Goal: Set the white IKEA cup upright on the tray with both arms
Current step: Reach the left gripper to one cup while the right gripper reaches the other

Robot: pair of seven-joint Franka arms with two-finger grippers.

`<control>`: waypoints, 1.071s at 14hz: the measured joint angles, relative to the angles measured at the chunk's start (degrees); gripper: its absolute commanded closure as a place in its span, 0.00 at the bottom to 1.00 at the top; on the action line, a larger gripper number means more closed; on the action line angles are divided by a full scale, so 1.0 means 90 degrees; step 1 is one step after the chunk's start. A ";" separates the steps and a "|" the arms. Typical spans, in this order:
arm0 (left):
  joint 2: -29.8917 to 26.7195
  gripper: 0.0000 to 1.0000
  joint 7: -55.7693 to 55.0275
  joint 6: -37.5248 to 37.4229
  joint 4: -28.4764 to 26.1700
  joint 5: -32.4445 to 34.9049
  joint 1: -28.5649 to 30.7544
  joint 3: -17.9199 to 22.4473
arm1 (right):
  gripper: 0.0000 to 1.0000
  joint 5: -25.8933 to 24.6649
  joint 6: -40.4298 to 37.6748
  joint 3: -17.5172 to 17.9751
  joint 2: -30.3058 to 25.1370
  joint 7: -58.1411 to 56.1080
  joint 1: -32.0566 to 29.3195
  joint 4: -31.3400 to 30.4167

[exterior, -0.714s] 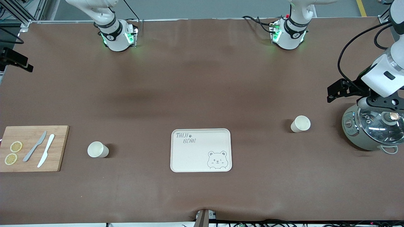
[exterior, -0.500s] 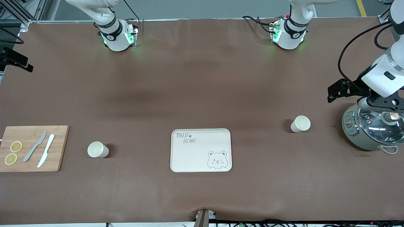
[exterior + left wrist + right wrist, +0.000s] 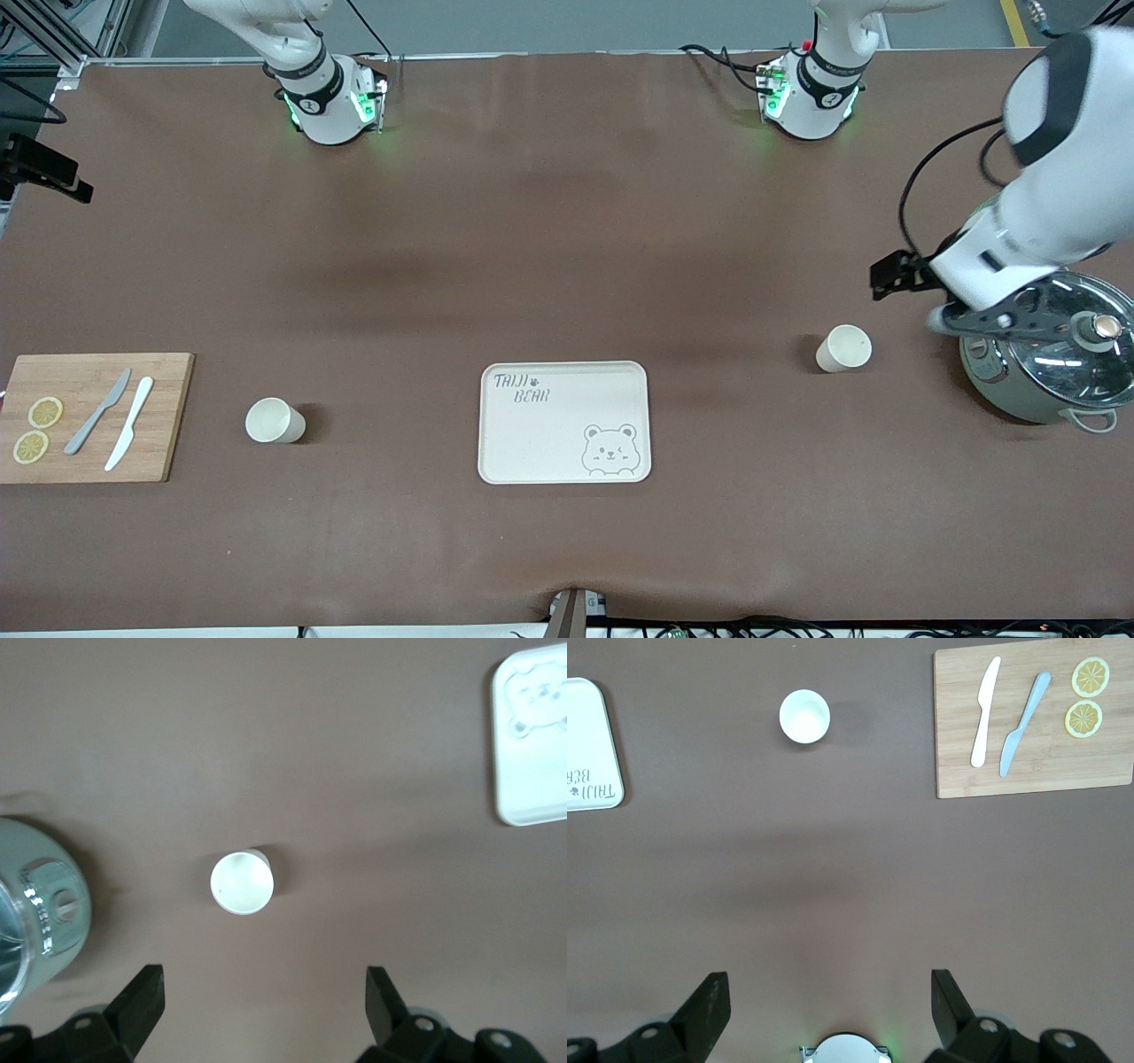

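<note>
So the counter is a big brown sheet, and the tray sits in the middle of it, toward the front camera, with nothing on it yet. It's flat and stiff-looking, so it should stay put.

There are two white cups. One stands upright toward the left arm's end, next to a steel pot with a glass lid. The other cup is toward the right arm's end, near a cutting board. Both look like light, hard plastic with smooth walls, so I'd guess slippery and easy to tip. I'd pinch across the wall just below the rim, or one finger in and one out.

The left hand hangs over the counter close to the first cup, fingers spread wide, holding nothing. The right hand hovers high up near its own base, also wide open and empty.

Hard to tell: the left hand shows in the front view, but only part of the right does.
</note>
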 measured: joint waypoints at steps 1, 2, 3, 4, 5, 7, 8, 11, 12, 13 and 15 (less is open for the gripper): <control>-0.0071 0.00 0.0088 0.0559 -0.0648 0.0041 0.0045 0.0001 | 0.00 -0.0001 0.0009 -0.0006 0.0035 0.0002 0.0000 0.0000; -0.0134 0.00 0.0196 0.1078 -0.1266 0.0083 0.0121 0.0006 | 0.00 -0.0002 0.0032 -0.0006 0.0087 0.0002 0.0000 0.0000; -0.0186 0.00 0.0358 0.1507 -0.1790 0.0102 0.0236 0.0008 | 0.00 -0.0003 0.0090 -0.0006 0.0159 0.0002 0.0000 0.0000; -0.0231 0.00 0.0583 0.1818 -0.2192 0.0107 0.0390 0.0013 | 0.00 -0.0002 0.0272 -0.0005 0.0246 0.0001 0.0000 -0.0001; -0.0269 0.00 0.0862 0.2056 -0.2469 0.0109 0.0577 0.0021 | 0.00 -0.0002 0.0527 -0.0002 0.0330 -0.0001 0.0001 -0.0002; -0.0316 0.00 0.1444 0.2527 -0.2834 0.0112 0.1043 0.0030 | 0.00 -0.0002 0.0852 0.0018 0.0628 -0.0001 0.0004 -0.0025; -0.0315 0.00 0.1692 0.2885 -0.3028 0.0112 0.1264 0.0037 | 0.00 -0.0002 0.0950 0.0026 0.0872 -0.0001 0.0005 -0.0036; -0.0139 0.00 0.1948 0.4062 -0.3611 0.0112 0.1527 0.0037 | 0.00 -0.0002 0.1505 0.0037 0.1606 -0.0006 0.0039 -0.0039; 0.0001 0.00 0.1938 0.4335 -0.3671 0.0112 0.1503 0.0015 | 0.00 -0.0002 0.1583 0.0042 0.1803 -0.0006 0.0079 -0.0036; 0.0147 0.00 0.1905 0.4537 -0.3667 0.0112 0.1460 -0.0008 | 0.00 -0.0002 0.1621 0.0048 0.1947 -0.0006 0.0116 -0.0032; 0.0340 0.00 0.1845 0.4723 -0.3584 0.0112 0.1395 -0.0027 | 0.00 0.0001 0.1759 0.0053 0.2087 -0.0005 0.0222 -0.0022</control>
